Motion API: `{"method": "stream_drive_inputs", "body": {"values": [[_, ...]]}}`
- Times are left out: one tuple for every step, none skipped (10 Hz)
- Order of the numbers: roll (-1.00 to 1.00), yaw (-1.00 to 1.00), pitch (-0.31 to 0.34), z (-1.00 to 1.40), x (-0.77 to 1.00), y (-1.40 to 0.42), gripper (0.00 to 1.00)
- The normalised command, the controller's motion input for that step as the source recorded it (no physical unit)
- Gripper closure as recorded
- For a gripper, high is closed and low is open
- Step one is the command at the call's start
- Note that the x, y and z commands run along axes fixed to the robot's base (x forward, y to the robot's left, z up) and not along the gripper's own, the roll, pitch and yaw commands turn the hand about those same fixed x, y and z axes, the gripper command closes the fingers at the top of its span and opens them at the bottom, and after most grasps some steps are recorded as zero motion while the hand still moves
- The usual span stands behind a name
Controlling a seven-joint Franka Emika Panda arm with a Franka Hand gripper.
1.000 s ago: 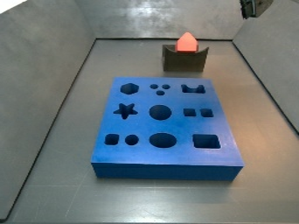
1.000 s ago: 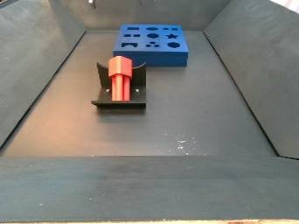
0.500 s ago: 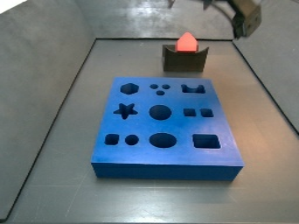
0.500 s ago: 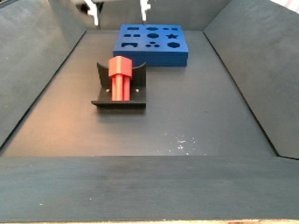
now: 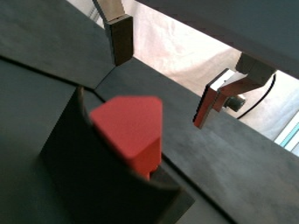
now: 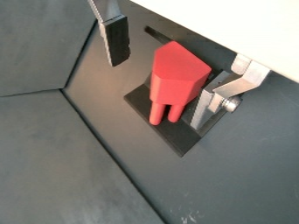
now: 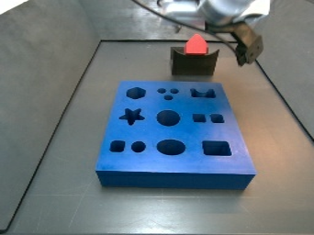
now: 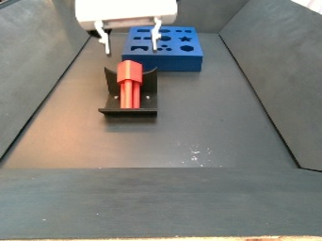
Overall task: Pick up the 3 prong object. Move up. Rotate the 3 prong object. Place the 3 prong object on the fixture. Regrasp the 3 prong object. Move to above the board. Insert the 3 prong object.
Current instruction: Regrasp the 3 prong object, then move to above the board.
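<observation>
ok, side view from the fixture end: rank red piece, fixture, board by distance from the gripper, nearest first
Gripper open, hanging over the fixture's far end.
1. Red piece: just below the fingers, lying on the fixture.
2. Fixture: under the piece; close call with 1.
3. Board: beyond, to the right.

Open tool (image 5: 163, 79) over 3 prong object (image 5: 131, 131)

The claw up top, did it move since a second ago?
Yes. In a side view the claw has come down from the top edge and now hangs open between the board and the fixture, just above the 3 prong object.
</observation>
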Motion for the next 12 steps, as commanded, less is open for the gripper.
{"method": "stream_drive_inputs", "body": {"values": [[0.07, -0.03, -0.053, -1.00, 0.13, 0.02, 0.00], [0.07, -0.03, -0.035, -0.91, 0.12, 0.02, 0.00], [0.07, -0.02, -0.019, -0.78, 0.10, 0.01, 0.00], [0.06, -0.02, -0.007, -0.65, 0.09, 0.01, 0.00], [0.07, 0.00, 0.000, -0.48, 0.08, 0.01, 0.00], [0.06, 0.01, 0.005, -0.36, 0.08, 0.00, 0.00], [0.06, 0.02, 0.008, -0.24, 0.08, 0.00, 0.00], [0.06, 0.02, 0.014, -0.19, 0.03, -0.01, 0.00], [0.06, 0.02, 0.010, -0.17, 0.02, -0.01, 0.00], [0.06, 0.02, 0.010, -0.17, 0.02, -0.01, 0.00], [0.00, 0.00, 0.000, 0.00, 0.00, 0.00, 1.00], [-0.11, 0.15, 0.499, 1.00, 0.22, 0.09, 1.00]]}}
